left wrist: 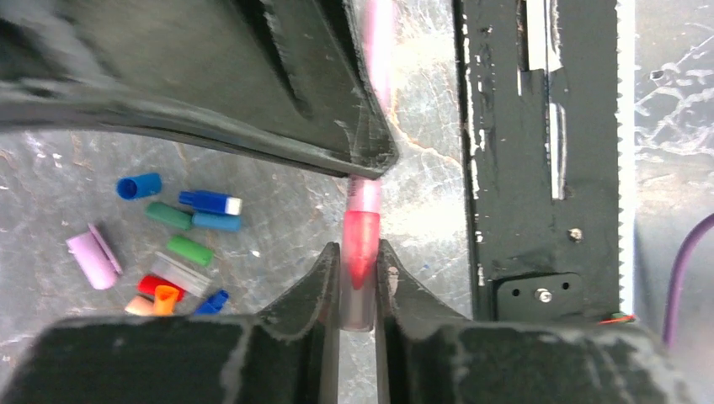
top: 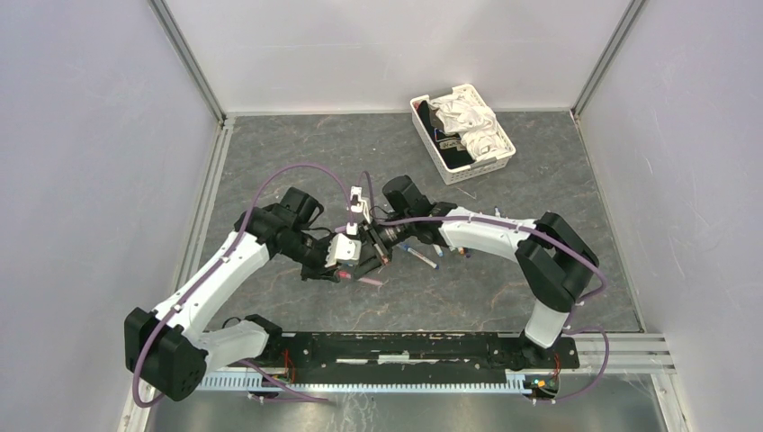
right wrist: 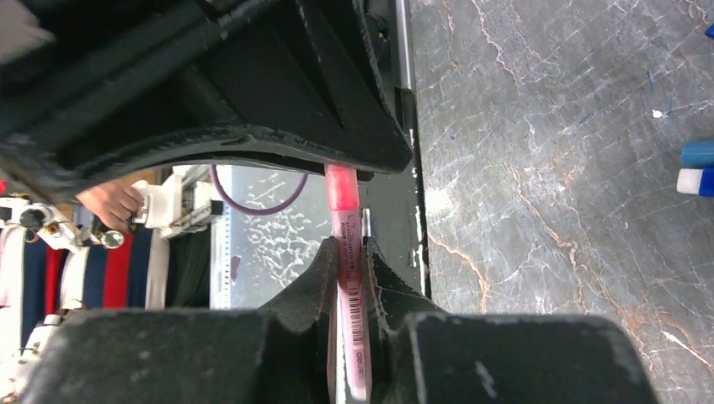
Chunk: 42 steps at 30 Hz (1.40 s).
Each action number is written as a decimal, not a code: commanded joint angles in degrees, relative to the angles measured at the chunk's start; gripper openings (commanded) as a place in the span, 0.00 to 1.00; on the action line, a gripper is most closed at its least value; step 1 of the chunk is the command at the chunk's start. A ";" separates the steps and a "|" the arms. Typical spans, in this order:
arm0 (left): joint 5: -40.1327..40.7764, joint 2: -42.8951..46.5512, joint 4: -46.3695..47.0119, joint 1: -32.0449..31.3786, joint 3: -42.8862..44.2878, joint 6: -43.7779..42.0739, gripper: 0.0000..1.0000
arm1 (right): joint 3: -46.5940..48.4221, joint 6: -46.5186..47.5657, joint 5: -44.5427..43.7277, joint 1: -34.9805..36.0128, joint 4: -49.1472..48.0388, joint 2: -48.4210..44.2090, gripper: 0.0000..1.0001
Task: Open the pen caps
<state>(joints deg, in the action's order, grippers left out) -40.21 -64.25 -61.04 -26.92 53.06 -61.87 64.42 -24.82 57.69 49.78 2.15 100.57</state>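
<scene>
We are in the middle of pulling one cap off. Both arms meet over the middle of the surface point(top: 270, 153), and they share one pink pen point(right wrist: 352, 311).

The right gripper point(right wrist: 347, 252) is squeezed tight on the pen's long body, the part with the little bar code. The left gripper point(top: 349, 256) is pinched on the pink cap point(left wrist: 360, 240) at the other end. Its fingers point(left wrist: 324, 278) press on both sides of the cap. We think the cap is not off yet, because only a short bit of pen shows between the two grippers.

Next, we think the two grippers should pull apart in a straight line along the pen. The right one should hold firm and the left one should draw the cap away. If the pull goes crooked, the pen could bend or slip.

A pile of loose caps point(left wrist: 168, 244) lies on the surface off to one side, blue, green, purple, red and orange. The new cap could go there. More pens point(top: 423, 255) lie just beside the right arm, so we would take care not to knock them.

The black bar point(left wrist: 522, 168) at the near edge is close to the pen. The walls and the white basket point(top: 423, 117) are well apart from the grippers. There is open grey surface on the left arm's side for pulling back.
</scene>
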 commanded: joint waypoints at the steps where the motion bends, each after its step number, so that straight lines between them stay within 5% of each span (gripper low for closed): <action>1: 1.63 -0.61 1.80 -0.98 0.81 -2.12 0.07 | 0.98 -4.39 3.43 -0.12 -6.46 0.05 0.03; 6: 1.62 -0.83 1.72 -1.12 2.40 -1.26 0.02 | -0.52 -5.60 3.99 0.05 -7.51 0.76 0.27; 12: 0.37 -1.33 1.09 -1.23 3.23 -1.15 0.02 | -0.36 -6.31 5.46 0.93 -8.92 2.20 0.30; 16: 0.59 -1.41 0.16 -1.23 4.56 -1.88 0.02 | 0.05 -5.63 6.26 1.03 -8.58 2.85 0.21; 19: 1.97 -1.27 -0.56 -1.25 5.70 -3.06 0.02 | -0.21 -2.42 7.04 0.99 -5.75 2.23 0.00; 25: 10.06 -2.31 -4.59 0.94 7.21 -10.43 0.02 | -3.75 11.88 4.06 -2.01 10.35 -2.41 0.00; 31: 16.95 -3.22 -4.11 5.19 6.41 -16.52 0.02 | -10.49 17.53 -1.15 -5.80 14.68 -7.65 0.00; 38: 18.27 -4.02 -0.31 5.57 4.32 -15.68 0.02 | -11.70 20.51 -9.02 -9.72 19.14 -11.78 0.00; 42: 13.15 -4.67 6.94 5.48 0.27 -9.37 0.02 | -11.51 17.59 -22.97 -14.93 18.73 -15.32 0.00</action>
<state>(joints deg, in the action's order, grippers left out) -24.05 -67.90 -60.69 -21.34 56.51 -75.33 51.64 -7.03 47.62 39.11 20.43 90.67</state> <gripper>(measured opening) 0.178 0.047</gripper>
